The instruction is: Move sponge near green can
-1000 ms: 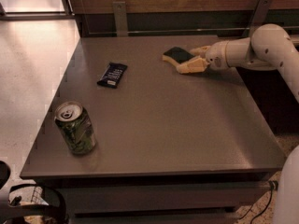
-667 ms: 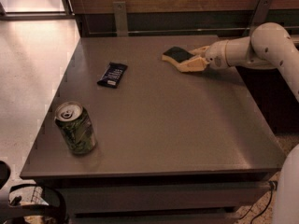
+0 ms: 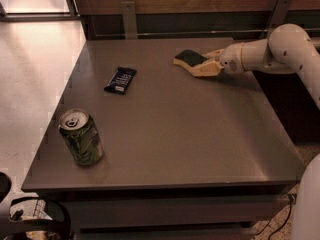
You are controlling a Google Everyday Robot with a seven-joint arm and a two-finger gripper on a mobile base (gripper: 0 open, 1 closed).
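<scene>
Sponge point(image 3: 189, 57) rests on the table's point(image 3: 175, 134) far side, clasped between gripper point(image 3: 200, 63) fingers point(image 3: 206, 70).

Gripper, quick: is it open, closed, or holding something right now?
Gripper: at the sponge, far right of the table; closed on it.

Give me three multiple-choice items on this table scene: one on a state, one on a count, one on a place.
1. The can stands: A upright; B on its side; C upside down.
2. Things lying or standing on the table: A two; B three; C five.
3. The gripper is: A over the can; B off the table; C at the sponge, far right.
Answers: 1 A, its silver top faces up. 2 B, can, sponge and snack bar. 3 C, its tip is at the sponge's right side.
</scene>
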